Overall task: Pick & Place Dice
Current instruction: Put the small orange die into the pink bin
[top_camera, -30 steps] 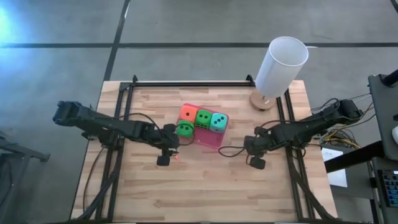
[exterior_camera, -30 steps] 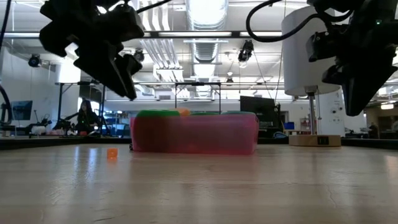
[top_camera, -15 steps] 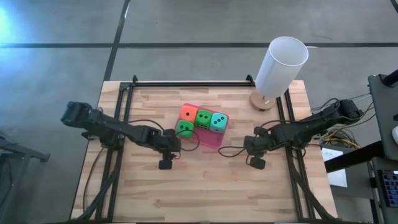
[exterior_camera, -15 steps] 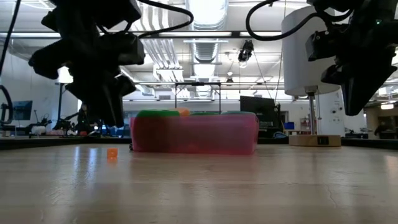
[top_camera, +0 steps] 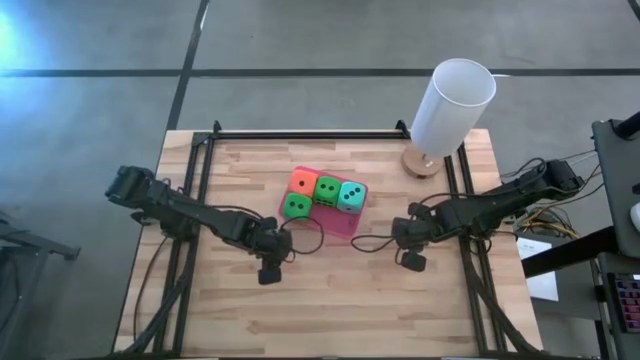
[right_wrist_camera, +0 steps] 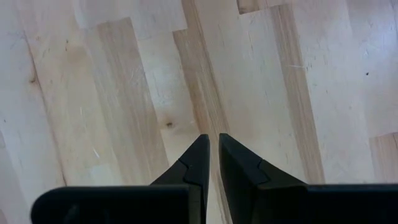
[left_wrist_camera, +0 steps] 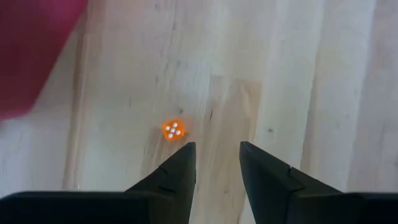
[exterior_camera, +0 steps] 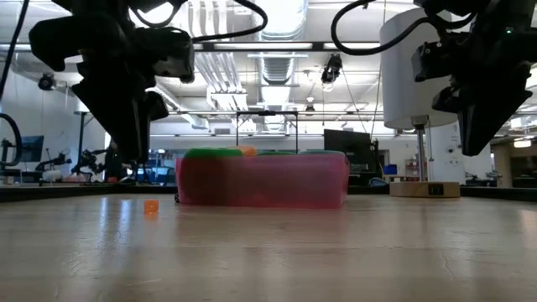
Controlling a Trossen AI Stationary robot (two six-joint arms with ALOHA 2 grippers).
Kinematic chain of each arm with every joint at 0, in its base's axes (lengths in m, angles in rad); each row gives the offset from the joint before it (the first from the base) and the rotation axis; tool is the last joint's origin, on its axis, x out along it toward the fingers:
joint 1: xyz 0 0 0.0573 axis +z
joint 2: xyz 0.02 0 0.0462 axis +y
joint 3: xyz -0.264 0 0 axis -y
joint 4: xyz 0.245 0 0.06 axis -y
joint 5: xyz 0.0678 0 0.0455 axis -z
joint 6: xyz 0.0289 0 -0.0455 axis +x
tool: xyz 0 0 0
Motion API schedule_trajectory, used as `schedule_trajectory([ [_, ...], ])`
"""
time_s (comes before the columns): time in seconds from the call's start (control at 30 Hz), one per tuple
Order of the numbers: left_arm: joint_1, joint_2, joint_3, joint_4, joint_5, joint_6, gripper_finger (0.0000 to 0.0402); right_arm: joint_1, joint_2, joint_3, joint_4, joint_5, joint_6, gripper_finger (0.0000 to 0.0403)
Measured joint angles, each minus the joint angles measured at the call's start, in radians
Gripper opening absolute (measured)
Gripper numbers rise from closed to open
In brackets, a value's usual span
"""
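The wooden worktop (top_camera: pixel 330 300) carries a tall white cylinder (top_camera: pixel 452 105) at its far right and, near the middle, a pink open box in which four dice are seen — an orange one (top_camera: pixel 303 183), two green (top_camera: pixel 327 189) (top_camera: pixel 295 206) and a teal one (top_camera: pixel 351 195). A far smaller orange die (left_wrist_camera: pixel 174 129) lies on the bare wood just beside the box's left edge. The left pincer (left_wrist_camera: pixel 216 155) hangs over it with fingers partly apart and nothing held — the tiny die sits just ahead of one fingertip, off the gap's centre line. The right pincer (right_wrist_camera: pixel 214 146) waits, shut and empty, right of the box, so the left arm is judged nearer.
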Motion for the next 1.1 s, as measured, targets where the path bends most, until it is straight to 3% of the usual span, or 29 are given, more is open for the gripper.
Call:
schedule_trajectory([
  [0.5, 0.0, 0.003, 0.005, -0.007, -0.01, -0.122, 0.0123, 0.0, 0.0, 0.0, 0.0, 0.0, 0.0, 0.0034],
  [1.1, 0.003, 0.099, 0.004, 0.037, -0.081, -0.062, 0.012, 0.0, 0.0, 0.0, 0.004, 0.0, -0.013, 0.0034],
])
